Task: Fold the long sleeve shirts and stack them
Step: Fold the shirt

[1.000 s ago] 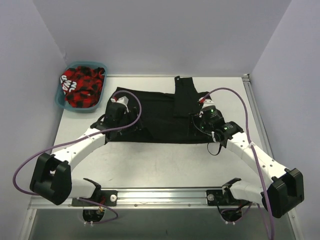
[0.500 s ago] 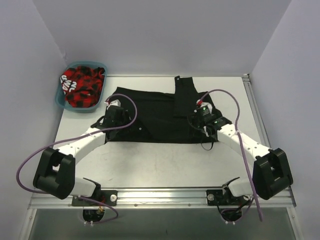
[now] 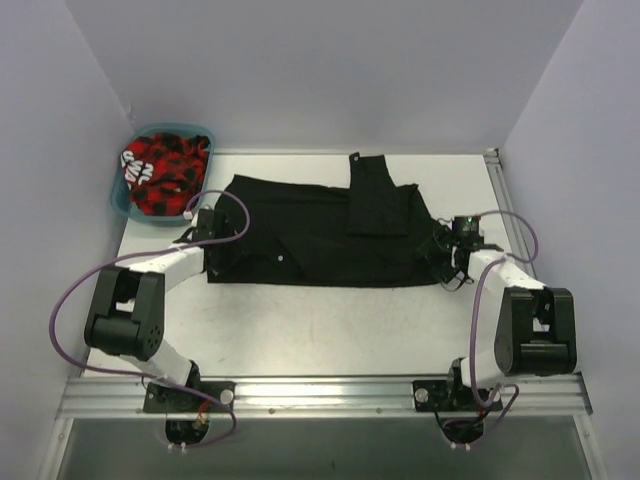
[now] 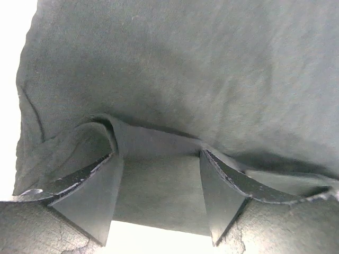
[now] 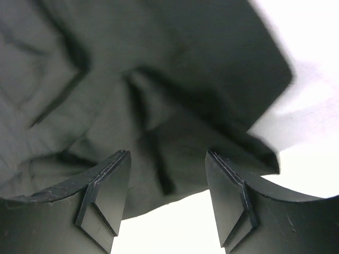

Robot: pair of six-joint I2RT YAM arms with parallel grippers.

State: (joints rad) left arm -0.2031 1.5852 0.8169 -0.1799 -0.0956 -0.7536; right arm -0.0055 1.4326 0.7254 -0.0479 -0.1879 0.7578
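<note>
A plain black long sleeve shirt (image 3: 310,235) lies spread flat across the middle of the table, with one sleeve (image 3: 378,195) folded up over its right part. My left gripper (image 3: 212,242) is open at the shirt's left edge. In the left wrist view (image 4: 159,156) its jaws straddle a raised fold of black cloth (image 4: 175,79). My right gripper (image 3: 442,254) is open at the shirt's right edge. In the right wrist view (image 5: 168,154) its jaws stand over the wrinkled hem (image 5: 159,106), not closed on it.
A teal plastic basket (image 3: 123,200) holding red-and-black patterned cloth (image 3: 165,170) stands at the table's far left corner. Purple cables loop from both arms. A metal rail (image 3: 320,395) runs along the near edge.
Both arms have swung outward, the left gripper from over the shirt's left part to its left edge, the right gripper from beside the folded sleeve to the right edge.
</note>
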